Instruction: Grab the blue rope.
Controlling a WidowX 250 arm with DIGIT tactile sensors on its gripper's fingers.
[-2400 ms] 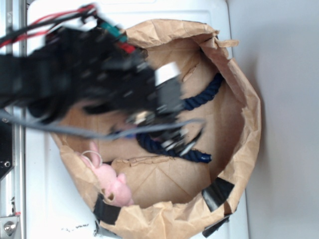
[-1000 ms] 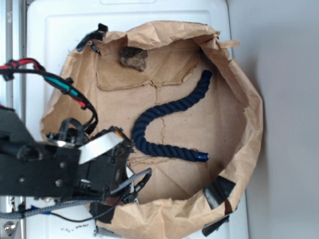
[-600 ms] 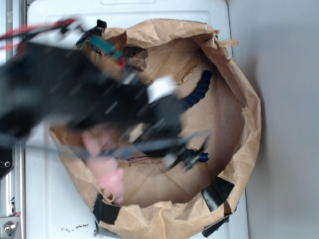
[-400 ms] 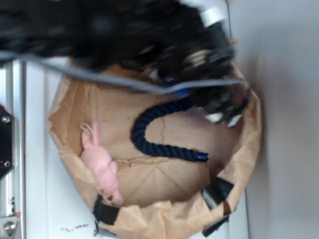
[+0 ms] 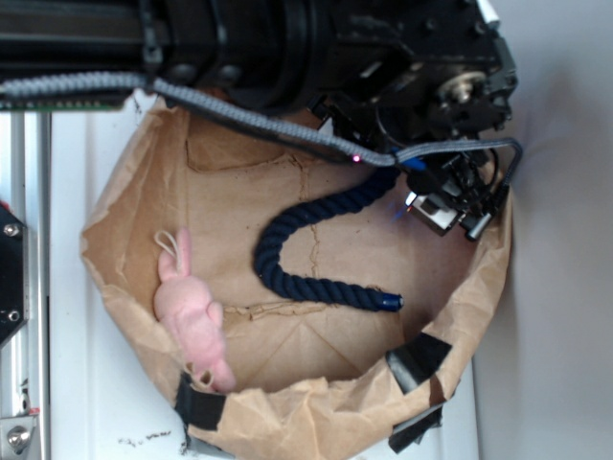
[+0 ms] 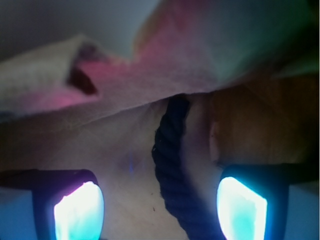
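- A big brown paper bag (image 5: pixel 484 287) lies open on a white surface (image 5: pixel 86 383), and its sides are rolled down to make a bowl shape.
- The blue rope (image 5: pixel 287 225) lies on the floor of the bag, near the middle.
- The rope bends like a hook. One end runs up toward the top right of the bag, and there it goes under the robot's black arm (image 5: pixel 287 38).
- The other end of the rope has a brighter blue cap (image 5: pixel 391 303). It sits toward the bottom right part of the bag floor.
- A pink toy (image 5: pixel 196 321) lies near the left wall of the bag, well apart from the rope.
- The gripper (image 5: pixel 450 206) hangs over the top right part of the bag, close to the bag's right wall.
- A grey braided cable (image 5: pixel 249 120) runs along the arm to the gripper.
- In the wrist view, the two fingers (image 6: pixel 80 212) stand wide apart and glow light blue.
- The rope passes between the two fingers in that view, closer to the right one.
- The fingers do not press on the rope, and nothing is held between them.
- Black tape patches (image 5: pixel 417 359) sit on the bottom edge of the bag.
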